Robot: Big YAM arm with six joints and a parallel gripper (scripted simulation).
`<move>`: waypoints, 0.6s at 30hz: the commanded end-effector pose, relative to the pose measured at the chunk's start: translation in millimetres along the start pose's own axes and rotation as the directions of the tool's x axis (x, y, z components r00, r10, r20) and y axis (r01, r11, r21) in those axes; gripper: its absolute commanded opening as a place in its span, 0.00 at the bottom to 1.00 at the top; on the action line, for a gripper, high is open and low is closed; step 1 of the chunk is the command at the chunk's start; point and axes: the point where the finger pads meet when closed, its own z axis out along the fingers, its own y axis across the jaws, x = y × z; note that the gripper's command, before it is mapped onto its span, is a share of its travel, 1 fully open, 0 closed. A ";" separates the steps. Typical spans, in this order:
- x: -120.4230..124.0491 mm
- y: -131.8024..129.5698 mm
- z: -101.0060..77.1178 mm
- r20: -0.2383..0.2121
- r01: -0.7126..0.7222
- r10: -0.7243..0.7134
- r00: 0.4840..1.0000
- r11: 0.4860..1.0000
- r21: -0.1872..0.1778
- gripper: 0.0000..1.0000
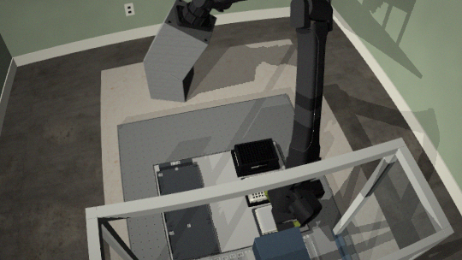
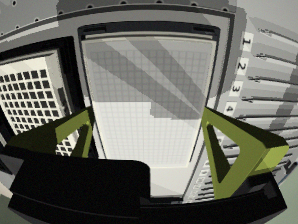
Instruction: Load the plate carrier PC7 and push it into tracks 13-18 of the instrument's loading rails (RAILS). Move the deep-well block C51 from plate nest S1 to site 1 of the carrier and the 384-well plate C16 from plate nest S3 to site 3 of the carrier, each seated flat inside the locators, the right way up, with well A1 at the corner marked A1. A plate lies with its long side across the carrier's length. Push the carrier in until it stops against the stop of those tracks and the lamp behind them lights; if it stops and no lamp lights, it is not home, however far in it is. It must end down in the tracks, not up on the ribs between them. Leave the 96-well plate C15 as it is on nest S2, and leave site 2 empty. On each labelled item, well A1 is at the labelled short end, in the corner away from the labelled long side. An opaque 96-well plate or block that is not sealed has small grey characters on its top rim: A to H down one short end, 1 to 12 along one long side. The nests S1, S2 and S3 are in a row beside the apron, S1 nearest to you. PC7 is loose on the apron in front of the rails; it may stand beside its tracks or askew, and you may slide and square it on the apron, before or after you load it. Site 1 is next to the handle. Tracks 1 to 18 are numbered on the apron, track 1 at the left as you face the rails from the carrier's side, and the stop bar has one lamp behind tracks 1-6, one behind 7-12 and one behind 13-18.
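Note:
The 384-well plate C16 (image 2: 149, 96) is white with a very fine grid and lies flat in its dark nest, filling the middle of the wrist view. My gripper (image 2: 147, 112) is open and empty. Its two yellow-green fingers stand one beside each long side of the plate, apart from it. In the top view the gripper (image 1: 291, 212) is low over the nest row, and C16 (image 1: 265, 221) shows beside it. The white 96-well plate C15 (image 1: 258, 195) (image 2: 29, 99) sits on the adjoining nest. The black deep-well block C51 (image 1: 256, 156) sits on the far nest. The dark carrier PC7 (image 1: 184, 203) lies on the apron to the left.
Numbered track ribs (image 2: 266, 76) run along the right of the wrist view. A white frame bar (image 1: 239, 186) crosses in front of the deck. A blue box (image 1: 280, 245) stands at the bottom edge. A grey pedestal stands on the mat.

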 end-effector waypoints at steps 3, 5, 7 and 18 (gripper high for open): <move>-23.9 -21.6 -14.1 0.016 0.024 -0.024 1.000 0.999 0.035 1.00; -23.9 -21.6 -14.1 0.016 0.024 -0.024 1.000 0.999 0.035 1.00; -23.9 -21.6 -14.1 0.016 0.024 -0.024 1.000 0.999 0.035 1.00; -4.9 -16.0 -13.6 0.011 0.011 -0.011 1.000 0.999 0.037 0.00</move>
